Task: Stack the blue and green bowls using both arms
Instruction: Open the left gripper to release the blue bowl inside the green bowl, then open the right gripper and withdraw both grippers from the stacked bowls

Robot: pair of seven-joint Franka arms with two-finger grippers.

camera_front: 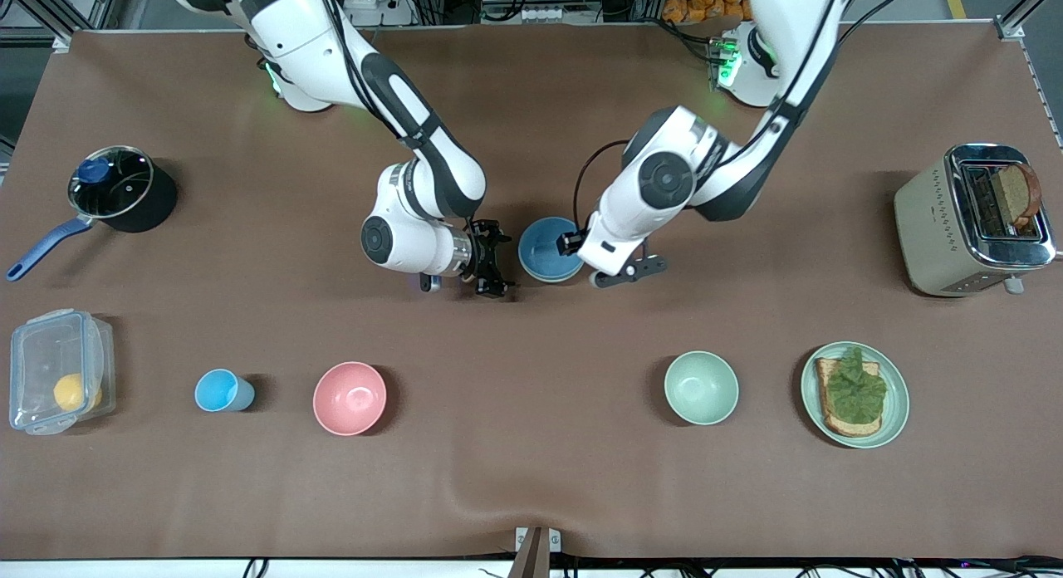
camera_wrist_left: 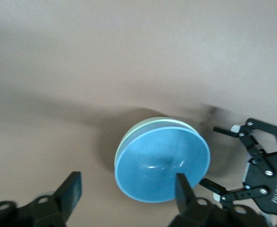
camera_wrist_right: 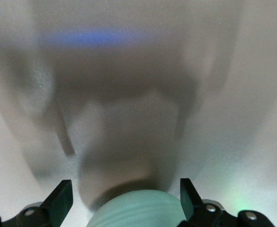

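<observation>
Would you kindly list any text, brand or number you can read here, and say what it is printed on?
"ROBOTIQ", only partly legible: white lettering on the right gripper body, seen in the left wrist view.
Dark lettering on the right arm's upper link, front view: cut off, unreadable.
Toaster: no readable marking.

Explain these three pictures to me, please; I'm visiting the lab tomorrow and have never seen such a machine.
Two white robot arms work at a brown table. The wide picture looks down from across the table; the other two come from a camera on each arm's wrist. Mid-table, a blue bowl sits nested in a green bowl. The left claw hangs open over them and the right claw stands open beside them, so nothing is held. Nearer the camera lie a clear plastic box, a light-blue cup, a pink bowl, a mint-green bowl and a plate with toast. A pot and a toaster stand at the table's ends.
</observation>
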